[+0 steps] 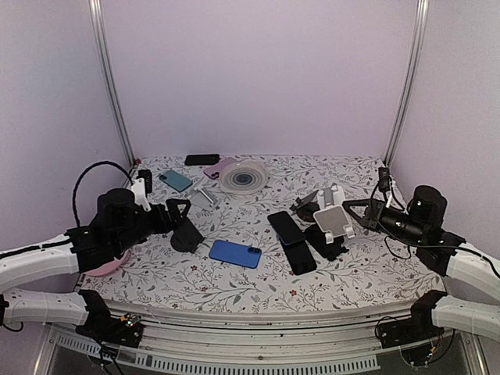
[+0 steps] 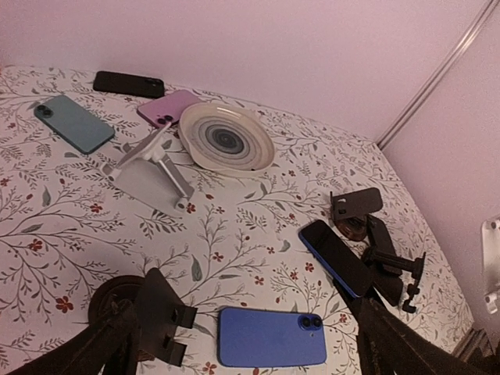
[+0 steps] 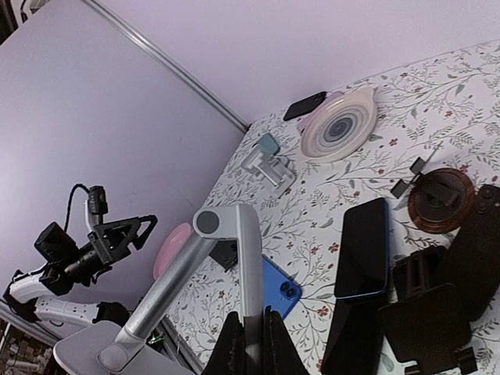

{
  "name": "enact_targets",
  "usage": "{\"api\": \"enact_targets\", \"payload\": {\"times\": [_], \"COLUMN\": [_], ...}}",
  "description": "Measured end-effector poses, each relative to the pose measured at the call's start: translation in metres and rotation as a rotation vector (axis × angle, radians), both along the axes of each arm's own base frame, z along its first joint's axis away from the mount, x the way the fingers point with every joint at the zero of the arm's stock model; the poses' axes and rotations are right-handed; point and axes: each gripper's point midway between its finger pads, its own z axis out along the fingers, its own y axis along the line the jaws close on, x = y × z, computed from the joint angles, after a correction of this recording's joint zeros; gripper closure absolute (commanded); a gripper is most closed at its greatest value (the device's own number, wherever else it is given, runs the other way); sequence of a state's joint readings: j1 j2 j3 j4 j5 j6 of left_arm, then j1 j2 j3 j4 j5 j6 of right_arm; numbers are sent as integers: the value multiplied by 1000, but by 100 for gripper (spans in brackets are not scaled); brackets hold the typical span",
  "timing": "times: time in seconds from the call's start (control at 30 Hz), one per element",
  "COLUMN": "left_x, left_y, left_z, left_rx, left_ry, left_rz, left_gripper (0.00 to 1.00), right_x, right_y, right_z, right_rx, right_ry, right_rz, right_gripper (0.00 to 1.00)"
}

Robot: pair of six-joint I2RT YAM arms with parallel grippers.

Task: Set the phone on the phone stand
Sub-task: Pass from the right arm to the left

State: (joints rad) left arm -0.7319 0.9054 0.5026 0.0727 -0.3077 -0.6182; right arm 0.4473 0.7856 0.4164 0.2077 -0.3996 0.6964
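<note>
scene: a floral-patterned table [image 1: 367, 273] with plain lilac walls, one robot arm on each side.
left gripper [image 1: 181, 213]: jaws spread wide, holding nothing; it hangs well above the table on the left side.
right gripper [image 3: 251, 332]: jaws pinched tight on the upright bar of a silver phone stand [image 3: 248, 266], right of centre, held in the air above the table.
blue phone [image 1: 234, 254]: lies flat, back up with its camera lenses showing, near the front middle of the table, free of both grippers; in the left wrist view it sits between the open fingers [image 2: 94, 348].
black stand [image 1: 186, 235]: on the table just left of the blue phone, under the left gripper.
dark phone [image 1: 285, 228]: screen up, tilted, beside the silver phone stand; what props it i cannot tell.
black phone [image 1: 301, 259]: flat, just in front of the dark phone.
far side: a white ringed plate [image 1: 244, 176], a teal phone [image 1: 176, 180], a pink phone [image 1: 215, 166], another silver stand [image 1: 205, 194].
</note>
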Motion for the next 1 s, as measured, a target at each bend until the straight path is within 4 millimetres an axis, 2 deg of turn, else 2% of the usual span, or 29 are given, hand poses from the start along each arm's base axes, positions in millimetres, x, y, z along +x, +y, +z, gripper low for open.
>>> {"api": "enact_targets", "payload": {"times": [0.27, 0.6, 0.8, 1.0], "left_x": [-24, -45, -59, -69], "left_y": [-60, -105, -123, -133], "left_z": [18, 32, 46, 63], "left_rx": [-74, -203, -285, -364], "left_ry": [-2, 3, -9, -27], "left_rz": [-199, -372, -464, -530], "left_gripper": [3, 3, 5, 13], "right_x": [-24, -71, -90, -101], "right_y": [59, 125, 150, 158], "right_z": [26, 55, 70, 78], "right_rx": [76, 164, 212, 244], "right_ry": [-44, -122, -161, -183], "right_rz": [228, 516, 645, 712], "right_gripper": [98, 98, 97, 98]}}
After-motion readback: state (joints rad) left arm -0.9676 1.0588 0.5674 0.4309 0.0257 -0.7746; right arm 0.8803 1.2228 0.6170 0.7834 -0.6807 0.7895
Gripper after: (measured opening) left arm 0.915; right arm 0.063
